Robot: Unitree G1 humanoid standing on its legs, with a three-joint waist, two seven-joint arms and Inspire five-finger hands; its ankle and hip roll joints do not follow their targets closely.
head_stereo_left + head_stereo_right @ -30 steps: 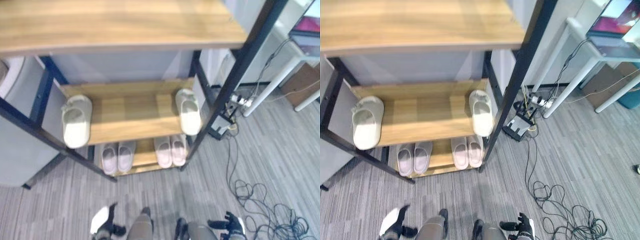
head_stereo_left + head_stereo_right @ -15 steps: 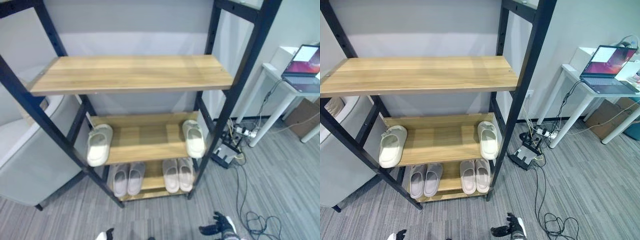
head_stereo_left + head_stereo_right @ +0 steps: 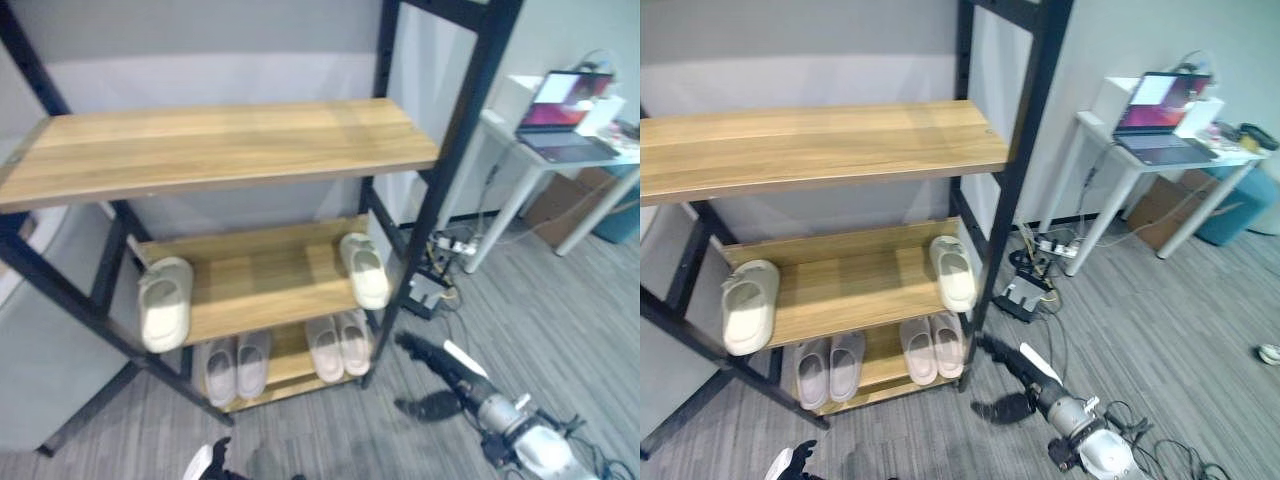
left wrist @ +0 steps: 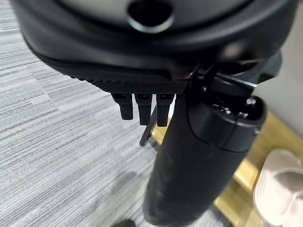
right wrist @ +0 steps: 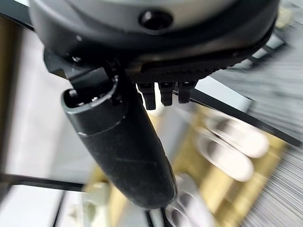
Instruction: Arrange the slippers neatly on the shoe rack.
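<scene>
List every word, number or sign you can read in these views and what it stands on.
None can be read.
Laptop screen on the white table: too small and blurred to read.
Slippers and shoe rack: no print shows.

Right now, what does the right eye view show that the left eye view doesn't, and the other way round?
The right eye view adds a small pale thing on the floor at the far right, perhaps a shoe. The left eye view adds more of the grey unit beside the rack. Both share the shoe rack, two cream slippers set far apart on its middle shelf, two paler pairs on the bottom shelf, the laptop, and the right hand reaching low towards the rack.
</scene>
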